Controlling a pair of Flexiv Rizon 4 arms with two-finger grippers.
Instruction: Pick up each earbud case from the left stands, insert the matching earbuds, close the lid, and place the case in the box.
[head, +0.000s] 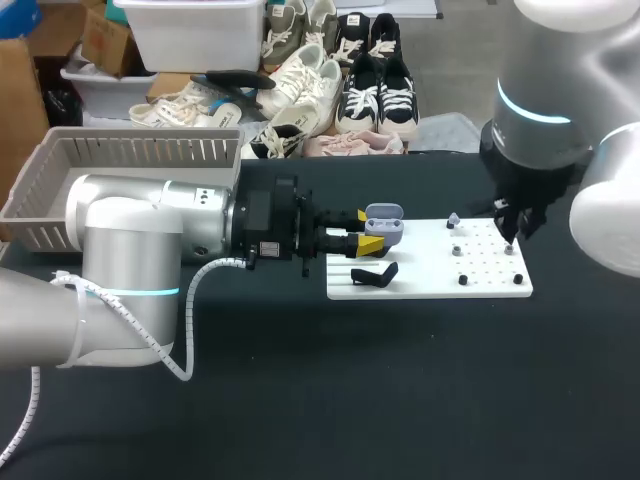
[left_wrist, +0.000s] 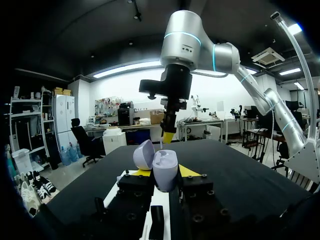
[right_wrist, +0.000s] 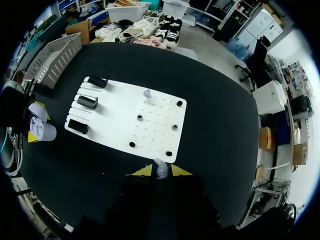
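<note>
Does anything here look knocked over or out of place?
Nothing stands out. The open earbud case sits squarely in the left gripper, the right gripper holds an earbud, and the white board lies flat.

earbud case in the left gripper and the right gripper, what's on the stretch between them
Head view: the white board, carrying one lavender earbud and a black peg.

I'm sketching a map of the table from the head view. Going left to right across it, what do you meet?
Basket → left gripper → the open case it holds → right gripper, holding an earbud.
</note>
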